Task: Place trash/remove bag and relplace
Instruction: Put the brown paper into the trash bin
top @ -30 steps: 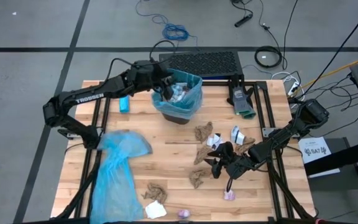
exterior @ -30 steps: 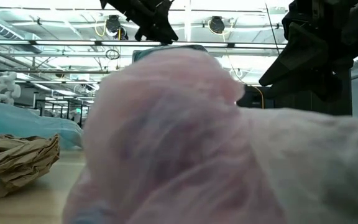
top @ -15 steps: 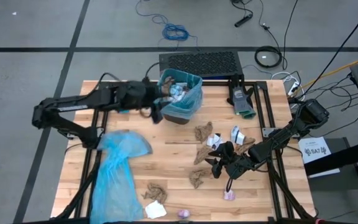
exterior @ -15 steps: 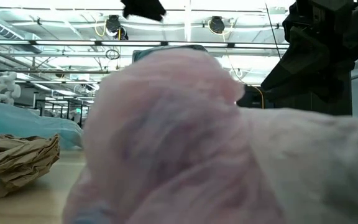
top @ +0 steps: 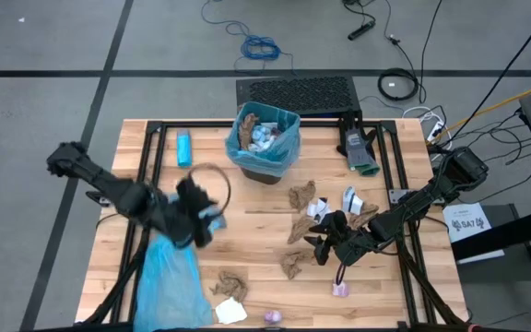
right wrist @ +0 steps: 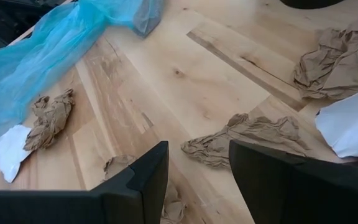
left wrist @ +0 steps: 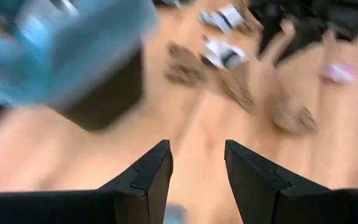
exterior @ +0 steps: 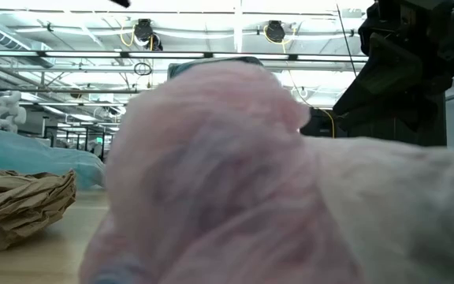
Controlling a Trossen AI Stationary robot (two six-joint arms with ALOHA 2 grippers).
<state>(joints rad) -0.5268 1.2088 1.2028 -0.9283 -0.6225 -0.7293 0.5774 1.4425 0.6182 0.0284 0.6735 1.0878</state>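
Observation:
The dark bin [top: 264, 152], lined with a light-blue bag, stands on its base at the table's far middle with trash inside; it shows blurred in the left wrist view [left wrist: 86, 56]. Brown paper wads [top: 300, 196], white bits [top: 350, 199] and pink wrappers [top: 341, 290] lie loose on the table. A spare blue bag [top: 167, 272] lies flat at the near left. My left gripper [top: 206, 218] is open and empty above that bag's far end. My right gripper [top: 319, 247] is open and empty, low over a brown wad [right wrist: 241, 140].
A small solid blue oblong [top: 184, 148] lies left of the bin. A pair of dark gloves [top: 358, 152] lies at the far right. A pink wrapper [exterior: 235, 181] fills the low view, with a brown wad [exterior: 22, 201] on its left. Bare wood shows mid-table [top: 256, 231].
My left gripper has swung away from the bin's rim toward the table's near left and now stands over the spare blue bag's far end. The bin and the loose scraps have stayed where they were.

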